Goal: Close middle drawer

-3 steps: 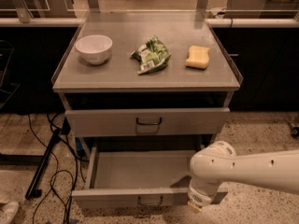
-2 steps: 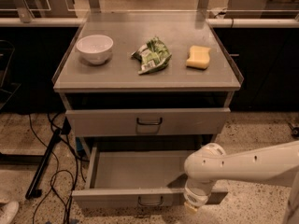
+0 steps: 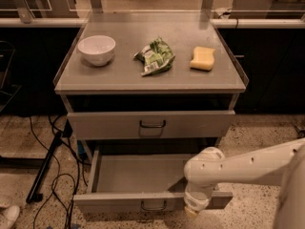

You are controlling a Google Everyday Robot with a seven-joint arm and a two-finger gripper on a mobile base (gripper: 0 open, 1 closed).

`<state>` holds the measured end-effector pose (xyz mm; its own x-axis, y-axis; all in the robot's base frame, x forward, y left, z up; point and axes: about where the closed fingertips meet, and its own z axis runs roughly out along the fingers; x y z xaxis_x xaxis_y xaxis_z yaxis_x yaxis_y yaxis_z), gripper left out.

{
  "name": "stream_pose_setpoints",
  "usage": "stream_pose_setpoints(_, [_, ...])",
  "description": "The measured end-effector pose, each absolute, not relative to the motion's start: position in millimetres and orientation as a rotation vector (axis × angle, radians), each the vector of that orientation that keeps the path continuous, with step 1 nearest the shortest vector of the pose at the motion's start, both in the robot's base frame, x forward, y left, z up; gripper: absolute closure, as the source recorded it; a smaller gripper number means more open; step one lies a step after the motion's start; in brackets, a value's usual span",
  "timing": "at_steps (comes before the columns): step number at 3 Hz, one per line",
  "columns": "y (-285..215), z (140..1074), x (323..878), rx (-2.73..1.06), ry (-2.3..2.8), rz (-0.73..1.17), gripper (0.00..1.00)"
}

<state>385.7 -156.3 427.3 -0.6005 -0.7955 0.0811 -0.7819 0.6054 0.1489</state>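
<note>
Obs. Grey cabinet (image 3: 124, 78) centred in the camera view. The middle drawer (image 3: 136, 174) is pulled well out towards the camera, with its tray floor exposed. Its flat front runs across the bottom of the view, and the small dark handle (image 3: 153, 206) sits at mid-front. The uppermost drawer (image 3: 105, 124) above it stands slightly proud of the frame.

Gripper (image 3: 192, 208): hangs downwards at the right part of the middle drawer's front, just right of the handle and overlapping the front panel's top edge. Whether it touches the panel cannot be told. Whether the claw is spread or closed cannot be told either; it shows only as a pale stub below the rounded wrist. The white arm (image 3: 248, 163) enters from the right edge and crosses the drawer's right-hand corner.

Change against the two earlier frames: the rounded wrist joint has shifted leftwards along the drawer front in both steps, and it now covers more of the tray's right end. The gripper tip has moved left with it, closer to the handle. The drawer front lies at about the same place, so the drawer is no further in.

Cabinet top unchanged: white bowl (image 3: 96, 49) at left, green packet (image 3: 155, 57) in the middle, yellow sponge (image 3: 203, 58) at right, all well apart. Dark cables (image 3: 62, 175) lie on the speckled floor to the left.
</note>
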Motion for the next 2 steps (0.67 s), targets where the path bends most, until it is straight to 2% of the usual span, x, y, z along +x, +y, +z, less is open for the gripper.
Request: stream_pose_setpoints(2, [-138,402,411,1.292,-2.73,-0.158,1.0])
